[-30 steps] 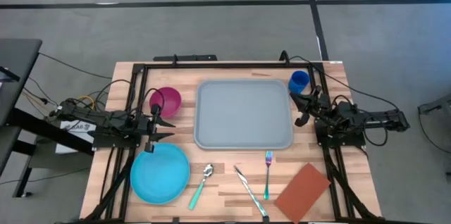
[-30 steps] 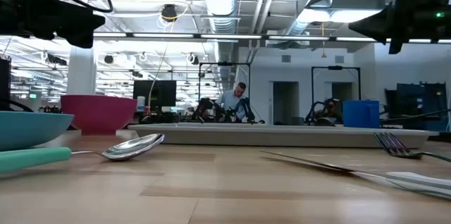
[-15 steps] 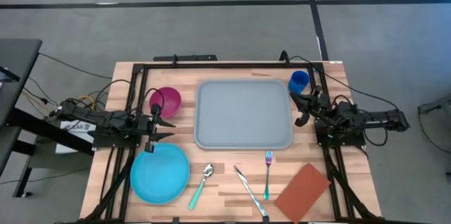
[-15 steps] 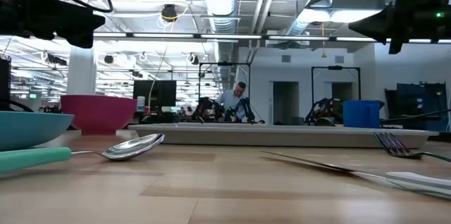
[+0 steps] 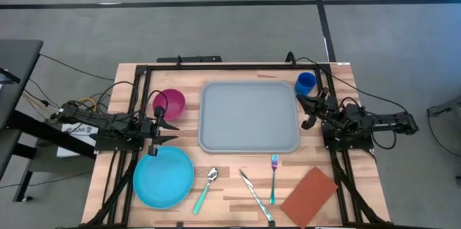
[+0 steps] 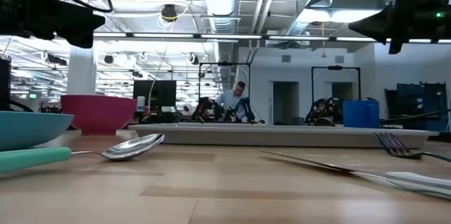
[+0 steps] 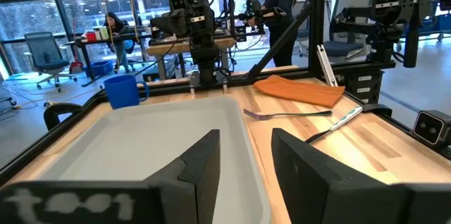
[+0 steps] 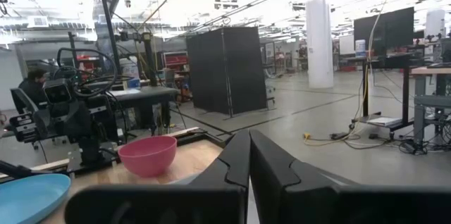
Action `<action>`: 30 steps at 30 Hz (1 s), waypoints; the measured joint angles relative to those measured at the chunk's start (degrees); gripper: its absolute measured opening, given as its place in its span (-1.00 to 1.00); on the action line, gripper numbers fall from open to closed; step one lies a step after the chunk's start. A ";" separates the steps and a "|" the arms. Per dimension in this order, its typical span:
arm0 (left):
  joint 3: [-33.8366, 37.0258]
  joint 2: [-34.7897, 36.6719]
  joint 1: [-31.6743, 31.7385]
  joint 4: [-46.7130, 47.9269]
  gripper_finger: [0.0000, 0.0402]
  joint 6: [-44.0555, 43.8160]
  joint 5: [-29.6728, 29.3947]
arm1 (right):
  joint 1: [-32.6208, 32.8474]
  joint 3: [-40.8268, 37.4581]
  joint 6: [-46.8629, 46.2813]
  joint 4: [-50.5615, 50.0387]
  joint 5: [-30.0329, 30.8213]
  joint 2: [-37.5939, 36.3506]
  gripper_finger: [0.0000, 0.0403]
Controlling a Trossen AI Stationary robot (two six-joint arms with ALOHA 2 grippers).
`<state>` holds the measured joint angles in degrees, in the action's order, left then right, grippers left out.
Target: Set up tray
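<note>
The grey-blue tray [image 5: 248, 117] lies flat in the middle of the table, with nothing on it. My left gripper [image 5: 171, 132] hovers open at the tray's left, between the pink bowl [image 5: 169, 103] and the round blue plate [image 5: 163, 176]; its wrist view looks across the tray [image 7: 141, 146]. My right gripper [image 5: 307, 111] hovers shut at the tray's right edge, near the blue cup [image 5: 305, 83]. A spoon [image 5: 206, 188], a knife [image 5: 256, 194], a fork [image 5: 274, 177] and the orange-brown napkin [image 5: 309, 196] lie along the near edge.
A black frame [image 5: 187, 63] runs around the table's far and side edges. Bare wood shows between the tray and the cutlery. In the low view a person [image 6: 236, 104] sits far off in the room behind the table.
</note>
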<state>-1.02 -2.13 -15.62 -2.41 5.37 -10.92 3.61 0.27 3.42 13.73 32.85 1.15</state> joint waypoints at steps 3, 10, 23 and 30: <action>0.00 -0.02 0.01 0.00 -0.41 0.00 0.00 | -0.01 0.00 0.00 -0.01 0.01 0.00 -1.00; 0.00 -0.01 0.02 0.02 -0.41 0.00 0.02 | 0.00 -0.01 0.00 0.00 -0.01 0.00 -1.00; 0.02 0.00 -0.02 -0.51 -0.41 -4.45 0.68 | 0.01 0.00 0.00 0.01 0.01 0.00 -1.00; 0.04 -0.01 0.00 -0.70 -0.41 -5.34 0.05 | -0.01 0.00 0.00 0.01 0.01 0.00 -1.00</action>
<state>-0.97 -2.15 -15.62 -3.11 0.03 -10.87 3.60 0.27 3.42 13.74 32.86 1.15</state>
